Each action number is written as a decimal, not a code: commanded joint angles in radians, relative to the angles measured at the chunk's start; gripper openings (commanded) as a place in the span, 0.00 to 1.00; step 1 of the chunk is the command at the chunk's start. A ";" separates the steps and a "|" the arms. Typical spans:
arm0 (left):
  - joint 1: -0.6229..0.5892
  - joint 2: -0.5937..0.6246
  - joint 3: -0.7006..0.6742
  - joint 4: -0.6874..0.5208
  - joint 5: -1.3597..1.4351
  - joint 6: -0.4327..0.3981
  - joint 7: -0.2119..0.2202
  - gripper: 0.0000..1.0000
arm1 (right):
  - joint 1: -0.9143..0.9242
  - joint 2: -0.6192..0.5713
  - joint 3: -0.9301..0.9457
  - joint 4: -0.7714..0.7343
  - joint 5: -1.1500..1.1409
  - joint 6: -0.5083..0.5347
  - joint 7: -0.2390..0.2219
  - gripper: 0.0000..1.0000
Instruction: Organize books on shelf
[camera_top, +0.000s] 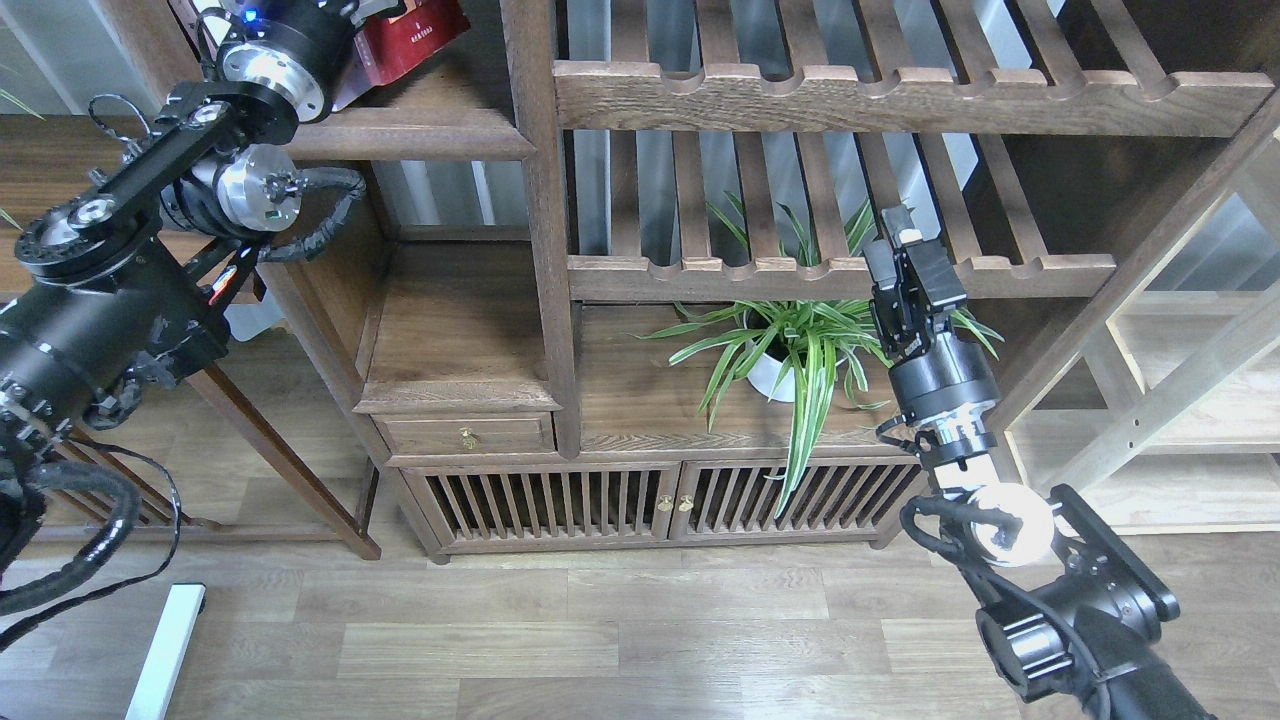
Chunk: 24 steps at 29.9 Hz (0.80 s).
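A red book (420, 35) rests tilted on the dark wooden shelf (420, 135) at upper left, where the left arm (260, 60) reaches; its gripper is hidden, grip unclear. The right gripper (900, 235) hangs empty before a potted plant (790, 350), its finger gap impossible to judge.

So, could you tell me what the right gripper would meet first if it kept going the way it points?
Probably the notched front rail of the slatted shelf; the right gripper points up at it, though depth is unclear.
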 joint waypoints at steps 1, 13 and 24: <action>0.006 0.002 0.004 0.004 -0.003 -0.004 -0.025 0.01 | -0.001 0.000 -0.002 0.000 0.000 0.000 0.000 0.69; 0.007 0.001 0.030 0.009 -0.003 -0.004 -0.042 0.14 | -0.008 0.000 -0.002 0.000 -0.002 0.000 0.000 0.69; 0.001 0.007 0.087 0.009 0.000 0.007 -0.045 0.45 | -0.016 0.000 -0.002 0.000 -0.002 0.000 0.000 0.69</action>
